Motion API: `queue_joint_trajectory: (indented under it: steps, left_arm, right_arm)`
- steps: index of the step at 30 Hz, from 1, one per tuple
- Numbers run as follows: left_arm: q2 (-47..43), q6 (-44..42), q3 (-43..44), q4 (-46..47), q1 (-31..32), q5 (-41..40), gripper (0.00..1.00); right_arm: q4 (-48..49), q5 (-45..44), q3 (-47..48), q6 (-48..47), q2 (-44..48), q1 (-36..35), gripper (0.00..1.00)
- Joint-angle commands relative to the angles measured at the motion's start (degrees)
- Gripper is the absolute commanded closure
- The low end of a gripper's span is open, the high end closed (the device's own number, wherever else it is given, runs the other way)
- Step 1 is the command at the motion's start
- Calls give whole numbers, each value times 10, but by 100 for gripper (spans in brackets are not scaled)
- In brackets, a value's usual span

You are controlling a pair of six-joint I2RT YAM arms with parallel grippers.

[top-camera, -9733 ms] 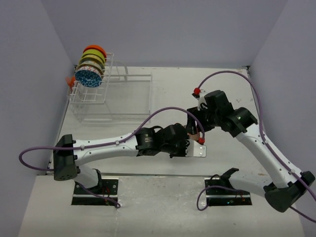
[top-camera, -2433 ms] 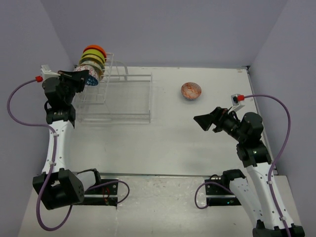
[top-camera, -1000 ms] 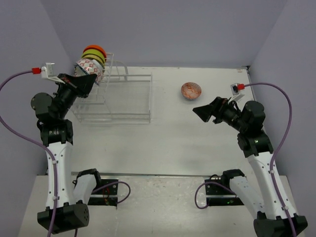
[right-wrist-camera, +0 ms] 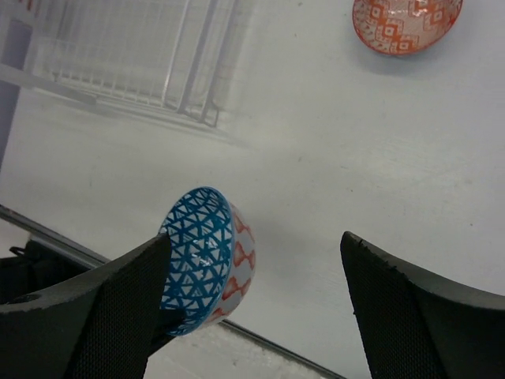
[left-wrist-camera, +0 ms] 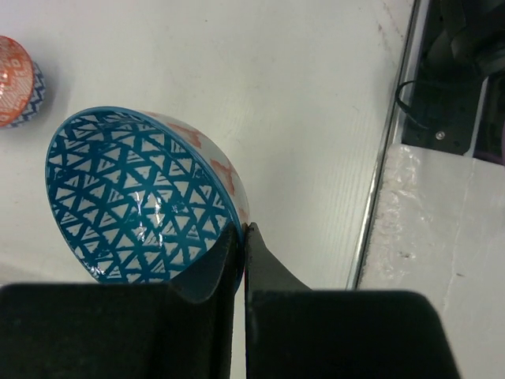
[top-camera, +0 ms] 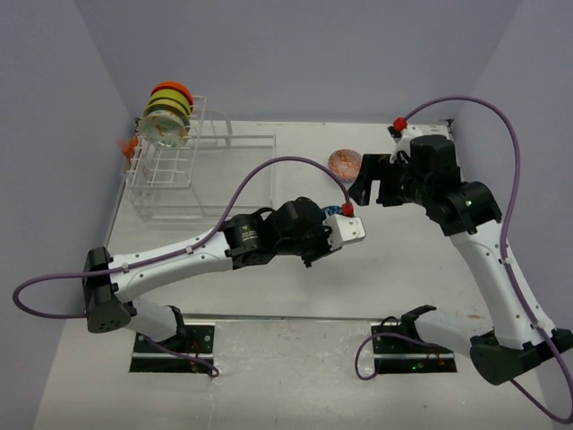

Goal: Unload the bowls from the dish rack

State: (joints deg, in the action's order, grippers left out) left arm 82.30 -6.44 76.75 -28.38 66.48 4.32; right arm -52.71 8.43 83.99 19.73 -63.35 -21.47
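Observation:
A bowl (left-wrist-camera: pixel 142 205) with blue triangles inside and red marks outside hangs tilted over the table's middle. My left gripper (left-wrist-camera: pixel 242 230) is shut on its rim. The same bowl (right-wrist-camera: pixel 207 268) shows in the right wrist view, beside the left finger (right-wrist-camera: pixel 102 308) of my right gripper (right-wrist-camera: pixel 254 238), which is open and holds nothing. In the top view my right gripper (top-camera: pixel 369 190) hovers just behind the left wrist. An orange patterned bowl (top-camera: pixel 345 162) rests on the table behind it. The dish rack (top-camera: pixel 201 175) stands at the back left, with several bowls (top-camera: pixel 166 112) on edge in its taller end.
The left arm (top-camera: pixel 179 255) stretches diagonally across the table's front half. A purple cable (top-camera: pixel 286 166) arcs above it. Walls close in at the back and on both sides. The metal front edge (left-wrist-camera: pixel 379 181) of the table runs well in front of the held bowl.
My left arm has swung from the rack to the table's middle, carrying the blue bowl. My right arm has moved back and left towards it, and its jaws have narrowed a little.

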Motion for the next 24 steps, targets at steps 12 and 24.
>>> queue_joint_trajectory:
  steps: [12,24]
  left_arm:
    - [8,-113,36,56,26,-86,100]
    - [-14,-56,35,69,25,-281,0]
  right_arm:
    - [-87,-70,-55,-47,-102,-112,51]
    - [57,-128,-83,4,-120,-88,100]
